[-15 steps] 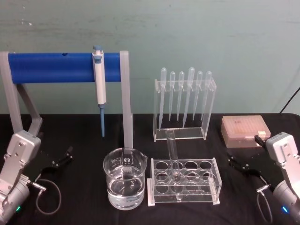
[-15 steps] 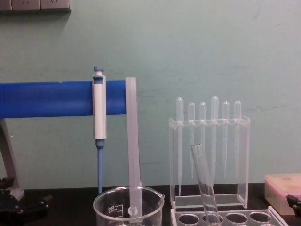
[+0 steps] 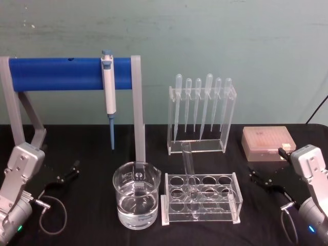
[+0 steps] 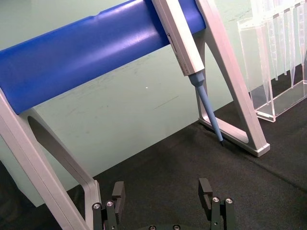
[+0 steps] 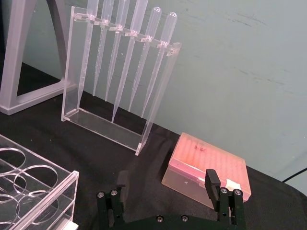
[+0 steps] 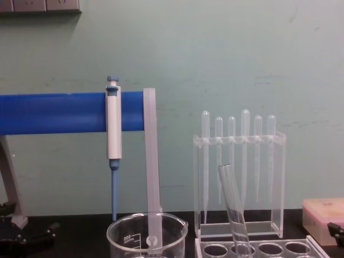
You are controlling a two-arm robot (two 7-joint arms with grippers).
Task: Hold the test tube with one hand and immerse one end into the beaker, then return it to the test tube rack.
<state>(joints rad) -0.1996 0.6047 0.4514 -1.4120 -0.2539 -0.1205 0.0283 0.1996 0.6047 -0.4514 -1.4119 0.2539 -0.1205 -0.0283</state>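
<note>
Left end effector [image 3: 67,173] is sitting low on the left side of the black tabletop [image 3: 92,151], right by the foot of the grey stand with the blue bar [image 3: 56,73]. Its jaws are wide apart and there's nothing between them. Right end effector [image 3: 260,179] is over on the right side, just in front of the pink tip box [image 3: 267,142], and it's gaping open and empty too. Neither one is touching any glassware.

The test tube [image 3: 188,169] is standing in the clear test tube rack [image 3: 205,214] in the middle of the tabletop. It's in the second column of holes from the left, though I can't really tell which row. It isn't upright; from the chest view, its open rim leans off to the left.

The beaker [image 3: 136,200] is just left of the rack, close but not obviously touching it. It has clear liquid in it, roughly halfway up.

Behind all that, a white-and-blue pipettor [image 3: 108,87] hangs off the blue bar with its tip pointing down. Six plastic pipettes [image 3: 201,100] hang in a row in their own tall acrylic holder [image 3: 171,128] at the back, behind the test tube rack.
</note>
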